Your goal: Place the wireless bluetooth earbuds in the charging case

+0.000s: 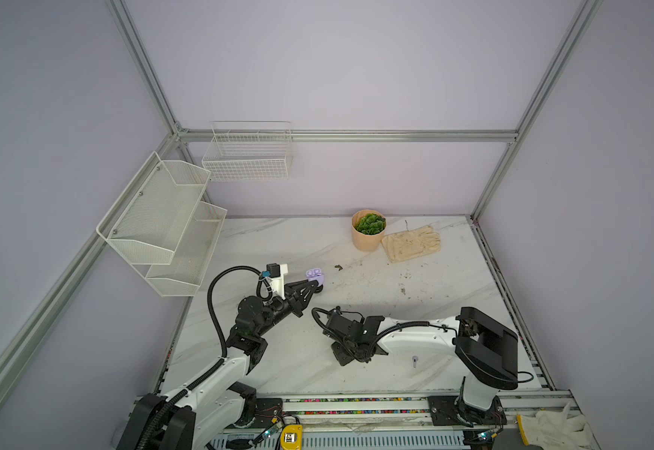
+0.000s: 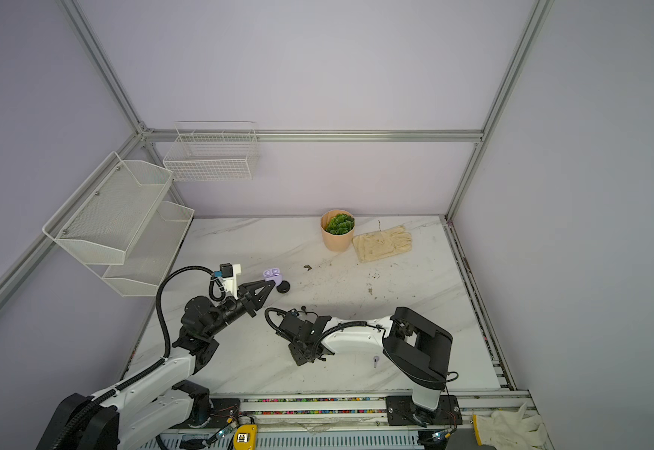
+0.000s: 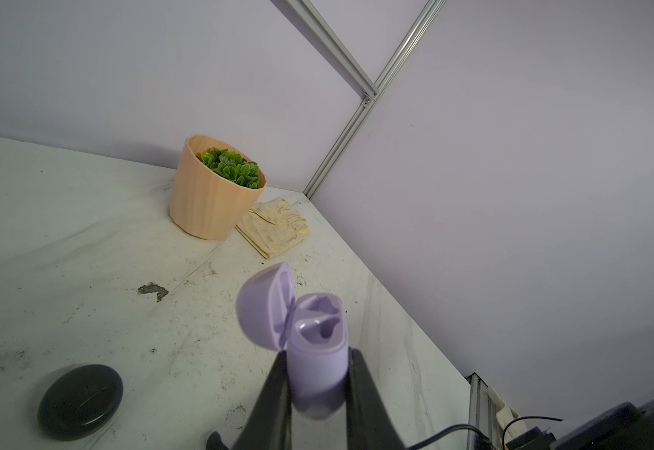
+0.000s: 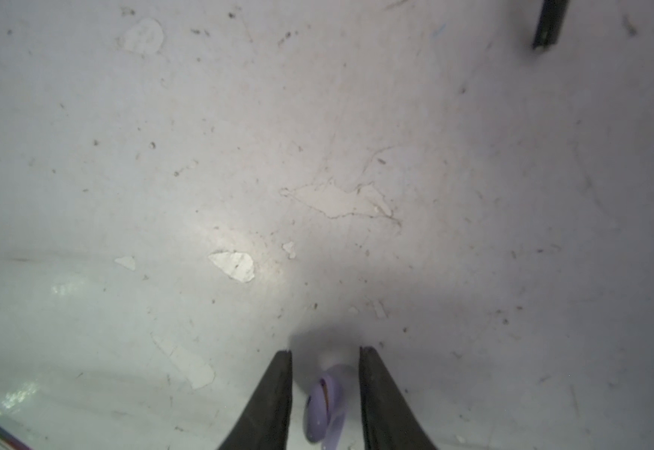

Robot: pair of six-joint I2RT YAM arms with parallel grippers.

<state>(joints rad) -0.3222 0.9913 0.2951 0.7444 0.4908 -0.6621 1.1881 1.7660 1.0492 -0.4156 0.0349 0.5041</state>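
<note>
My left gripper (image 3: 319, 355) is shut on the lilac charging case (image 3: 317, 366), held off the table with its lid (image 3: 263, 307) hinged open and both wells empty. In both top views that case (image 1: 314, 274) (image 2: 272, 273) sits at the left gripper's (image 1: 318, 281) tip. My right gripper (image 4: 325, 352) points down at the table; a lilac earbud (image 4: 322, 405) lies between its fingers with a thin gap on each side. The top views hide that earbud under the right gripper (image 1: 344, 359). Another lilac earbud (image 1: 415, 361) (image 2: 375, 360) lies beside the right forearm.
A shut black case (image 3: 80, 401) (image 2: 283, 287) rests on the table near the left gripper. A peach plant pot (image 1: 368, 233) and a beige glove (image 1: 411, 243) stand at the back. White mesh shelves (image 1: 161, 222) hang on the left wall. Dirt crumbs (image 1: 338, 267) dot the tabletop.
</note>
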